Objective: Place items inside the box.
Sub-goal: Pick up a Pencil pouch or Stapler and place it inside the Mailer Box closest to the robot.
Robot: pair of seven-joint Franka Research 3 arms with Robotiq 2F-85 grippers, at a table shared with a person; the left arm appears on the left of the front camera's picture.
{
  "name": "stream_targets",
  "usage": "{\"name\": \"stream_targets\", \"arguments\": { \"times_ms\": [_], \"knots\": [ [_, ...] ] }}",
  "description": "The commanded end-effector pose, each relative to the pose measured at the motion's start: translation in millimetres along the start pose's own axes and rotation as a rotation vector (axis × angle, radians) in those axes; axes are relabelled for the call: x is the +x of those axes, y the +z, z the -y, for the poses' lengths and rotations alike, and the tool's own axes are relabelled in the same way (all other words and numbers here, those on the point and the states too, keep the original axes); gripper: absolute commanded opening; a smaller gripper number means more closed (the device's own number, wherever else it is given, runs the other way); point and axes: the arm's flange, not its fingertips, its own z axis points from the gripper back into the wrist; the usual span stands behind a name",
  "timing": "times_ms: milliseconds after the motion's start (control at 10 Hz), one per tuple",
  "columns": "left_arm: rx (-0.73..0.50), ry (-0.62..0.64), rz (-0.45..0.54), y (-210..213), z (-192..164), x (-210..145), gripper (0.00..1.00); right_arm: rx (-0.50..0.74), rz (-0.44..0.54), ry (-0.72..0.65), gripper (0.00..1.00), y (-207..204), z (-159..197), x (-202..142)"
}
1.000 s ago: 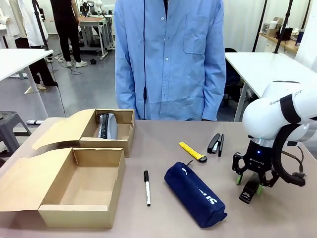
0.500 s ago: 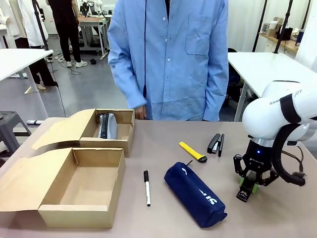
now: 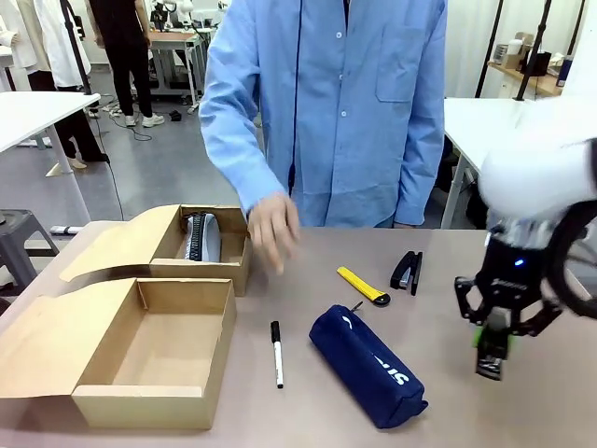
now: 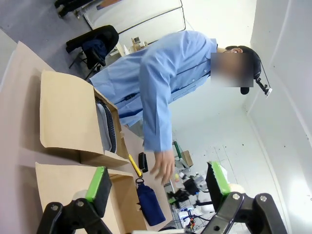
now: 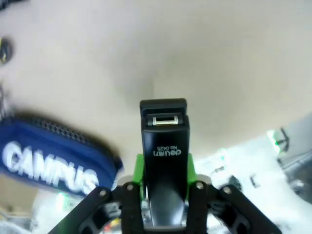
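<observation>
Stapler (image 3: 492, 362) pinched between the pads of the right gripper (image 3: 492, 343), off to the right of the pouch (image 3: 367, 366). Left of the pouch: marker (image 3: 276, 353) just beside, box (image 3: 154, 411) farther off with lid flap open; beyond the pouch: cutter (image 3: 363, 285), second stapler (image 3: 407, 271), a person's hand (image 3: 272, 229) in the air. Fingers of the left gripper (image 4: 157, 183) spread wide apart.

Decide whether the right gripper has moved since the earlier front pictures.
Yes. The right gripper, shut on a black stapler, has shifted toward picture right, farther from the navy pouch.
</observation>
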Motion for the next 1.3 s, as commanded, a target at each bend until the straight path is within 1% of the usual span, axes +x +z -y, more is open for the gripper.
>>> {"name": "stream_targets", "arguments": {
  "times_ms": [0, 100, 200, 300, 400, 500, 600, 700, 800, 900, 1100, 1200],
  "knots": [
    [-0.018, -0.022, 0.013, -1.7, 0.4, 0.6, 1.0, 0.014, -0.028, 0.167, 0.0, 51.2, 30.1, -46.3],
    [-0.018, -0.022, 0.013, -1.7, 0.4, 0.6, 1.0, 0.049, 0.011, 0.214, 0.0, 60.4, 43.5, -57.3],
    [-0.018, -0.022, 0.013, -1.7, 0.4, 0.6, 1.0, 0.101, -0.008, 0.296, 0.0, 65.0, 55.3, -56.8],
    [-0.018, -0.022, 0.013, -1.7, 0.4, 0.6, 1.0, 0.174, -0.036, 0.282, 0.0, 65.0, 63.9, -42.4],
    [-0.018, -0.022, 0.013, -1.7, 0.4, 0.6, 1.0, 0.023, 0.026, 0.219, 0.0, 67.7, 43.1, -69.4],
    [-0.018, -0.022, 0.013, -1.7, 0.4, 0.6, 1.0, 0.076, 0.024, 0.256, 0.37, 75.0, 55.7, -67.4],
    [-0.018, -0.022, 0.013, -1.7, 0.4, 0.6, 1.0, 0.117, -0.006, 0.35, 0.37, 62.8, 23.1, -56.8],
    [-0.018, -0.022, 0.013, -1.7, 0.4, 0.6, 1.0, 0.112, 0.031, 0.421, 0.37, 61.6, -6.8, -61.6],
    [-0.018, -0.022, 0.013, -1.7, 0.4, 0.6, 1.0, 0.105, 0.068, 0.489, 0.37, 62.8, -27.9, -69.3],
    [-0.018, -0.022, 0.013, -1.7, 0.4, 0.6, 1.0, 0.105, 0.065, 0.49, 0.37, 63.9, -29.6, -67.7],
    [-0.018, -0.022, 0.013, -1.7, 0.4, 0.6, 1.0, 0.077, -0.005, 0.445, 0.37, 58.7, 12.9, -50.3],
    [-0.018, -0.022, 0.013, -1.7, 0.4, 0.6, 1.0, 0.028, -0.006, 0.431, 0.37, 52.9, 18.0, -49.3]
  ]
}}
